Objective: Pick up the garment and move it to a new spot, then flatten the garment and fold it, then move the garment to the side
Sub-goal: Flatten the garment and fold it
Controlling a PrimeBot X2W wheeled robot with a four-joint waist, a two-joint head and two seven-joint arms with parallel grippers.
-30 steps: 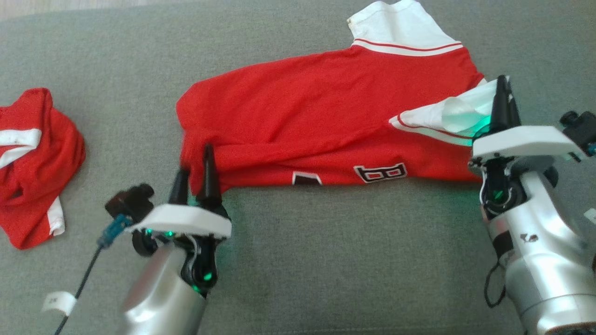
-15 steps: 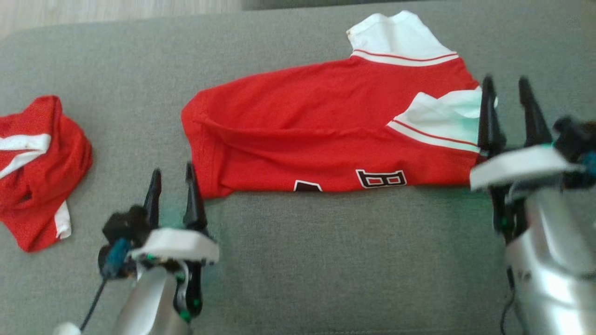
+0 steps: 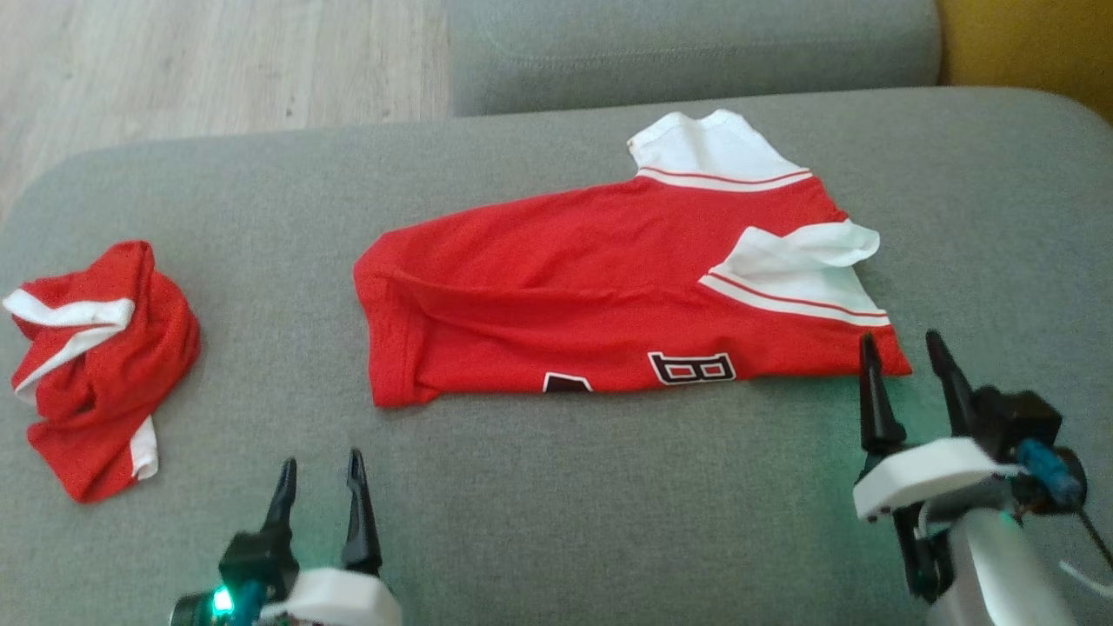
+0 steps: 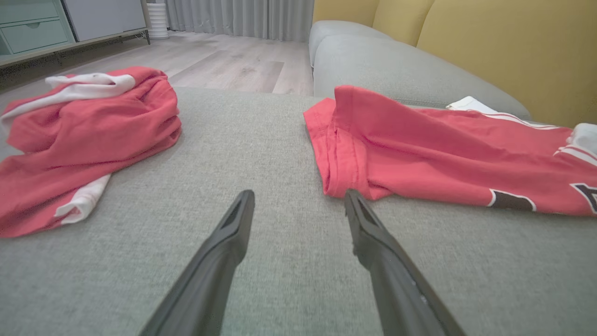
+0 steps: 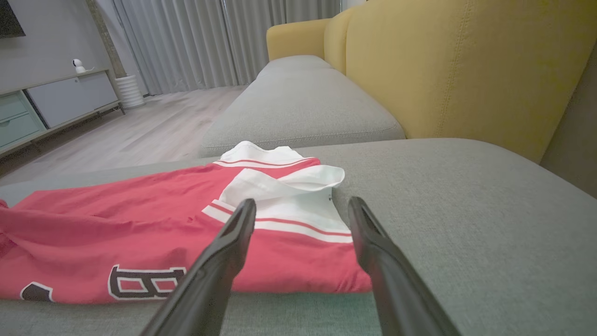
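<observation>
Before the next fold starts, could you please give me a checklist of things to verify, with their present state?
1. Left gripper open, holding nothing: ok.
2. Right gripper open, holding nothing: ok.
3. Jersey spread out on the sofa cushion: ok.
4. White sleeve smooth: not ok, its edge curls up.
5. Crumpled red garment apart from the jersey: ok.
6. Jersey's underside wrinkle-free: cannot tell.

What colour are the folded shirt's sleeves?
Sleeves are white with a thin red stripe, clearest in right wrist view.
</observation>
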